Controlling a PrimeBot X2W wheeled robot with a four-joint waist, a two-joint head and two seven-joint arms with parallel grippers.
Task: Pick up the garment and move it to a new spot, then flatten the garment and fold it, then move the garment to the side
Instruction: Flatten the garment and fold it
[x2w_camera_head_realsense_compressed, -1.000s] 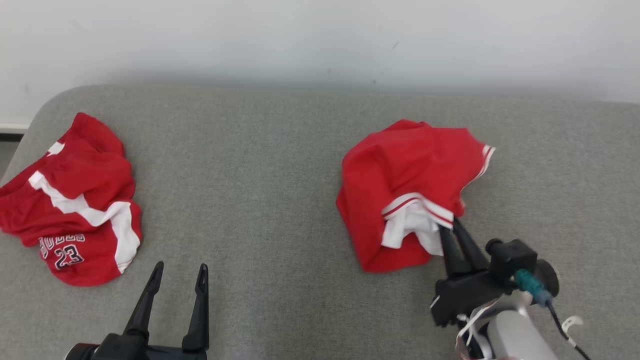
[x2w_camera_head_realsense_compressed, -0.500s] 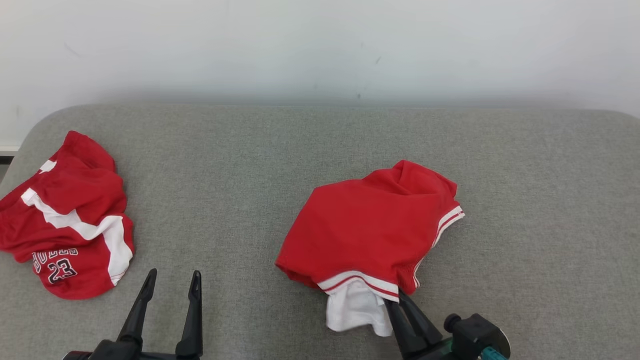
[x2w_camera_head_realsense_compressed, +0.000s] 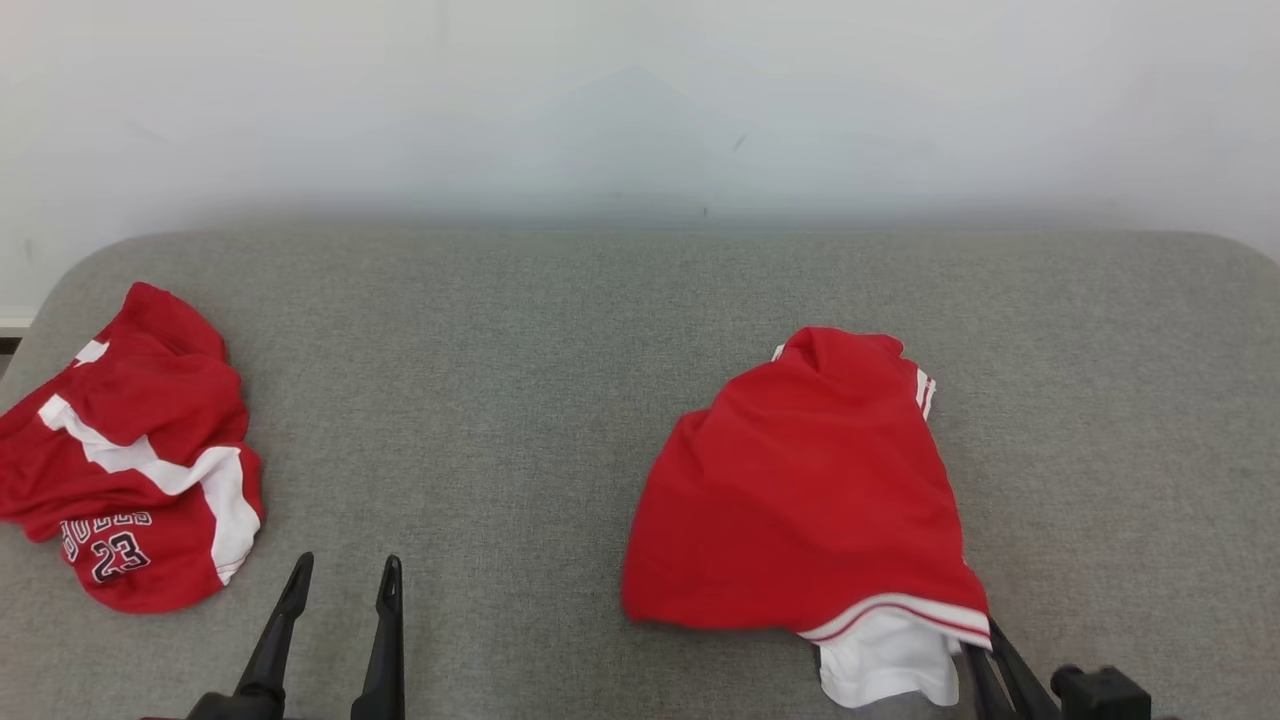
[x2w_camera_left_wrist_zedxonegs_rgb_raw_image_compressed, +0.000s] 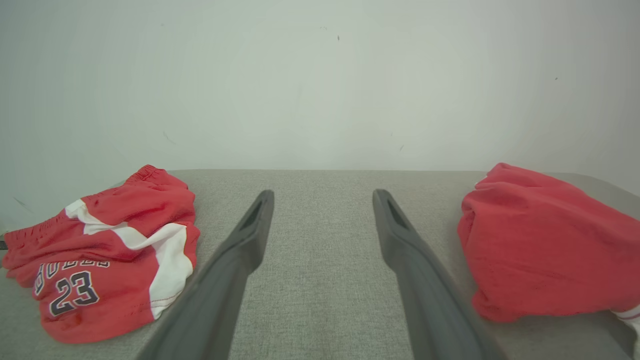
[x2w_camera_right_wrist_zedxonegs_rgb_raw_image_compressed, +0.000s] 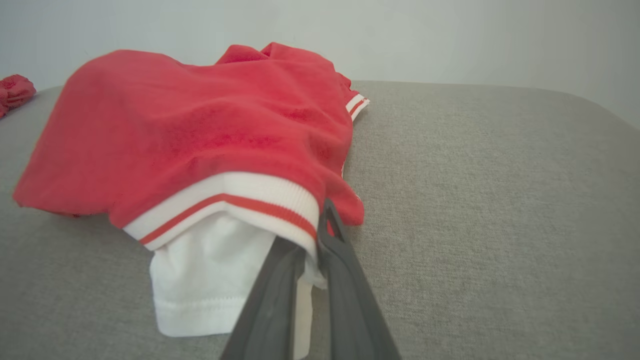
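A red garment with a white, red-striped trim and a white inner layer lies bunched on the grey cushion, right of centre. My right gripper is shut on the garment's trimmed lower edge, at the bottom right of the head view. The right wrist view has the fingers pinching the white band, with red cloth draped above them. My left gripper stands open and holds nothing at the lower left, its two fingers apart over bare cushion. The garment lies to its right.
A second red garment with white panels and the number 23 lies crumpled at the cushion's left end; the left wrist view has it on the left. A pale wall runs behind the cushion. The cushion's corners are rounded.
My right gripper has dragged the garment toward me and then rightward, its trimmed edge leading. The head camera has tilted, shifting the whole scene lower. The left gripper stays open.
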